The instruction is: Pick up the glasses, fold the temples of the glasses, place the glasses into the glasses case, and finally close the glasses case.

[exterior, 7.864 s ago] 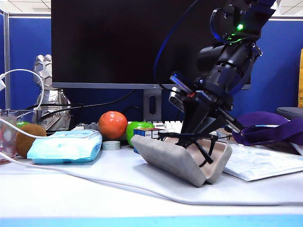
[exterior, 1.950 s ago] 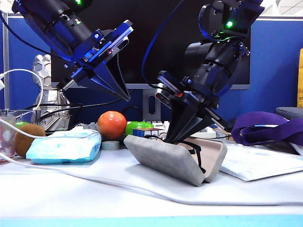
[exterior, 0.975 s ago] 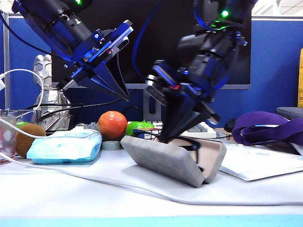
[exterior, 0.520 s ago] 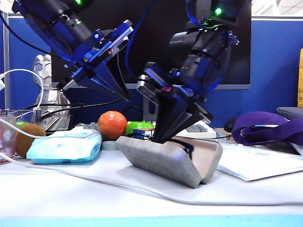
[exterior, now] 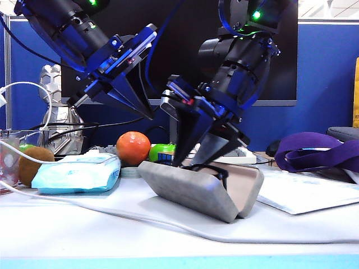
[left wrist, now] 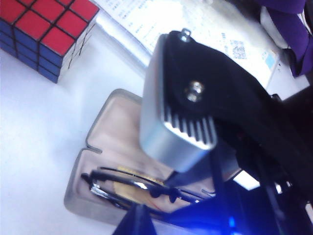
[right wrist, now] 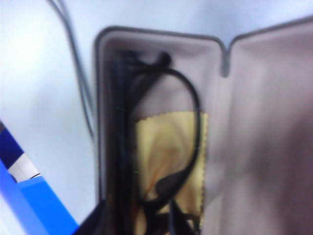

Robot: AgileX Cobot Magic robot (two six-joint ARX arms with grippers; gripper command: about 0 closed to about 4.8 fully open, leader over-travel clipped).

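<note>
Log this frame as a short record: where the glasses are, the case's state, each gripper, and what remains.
glasses: folded, lying in the glasses case on a yellow cloth
case: open on the table
right gripper: open, just above the case
left gripper: raised to the left, holding nothing, opening unclear
remaining: close the case

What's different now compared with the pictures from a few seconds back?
The right hand slid left along the glasses case and spread its fingers, letting go of the glasses, which now lie in the open case. The case shifted slightly left. The left hand, which arrived earlier, has hung unmoved above the orange; the tissue pack stayed put.
</note>
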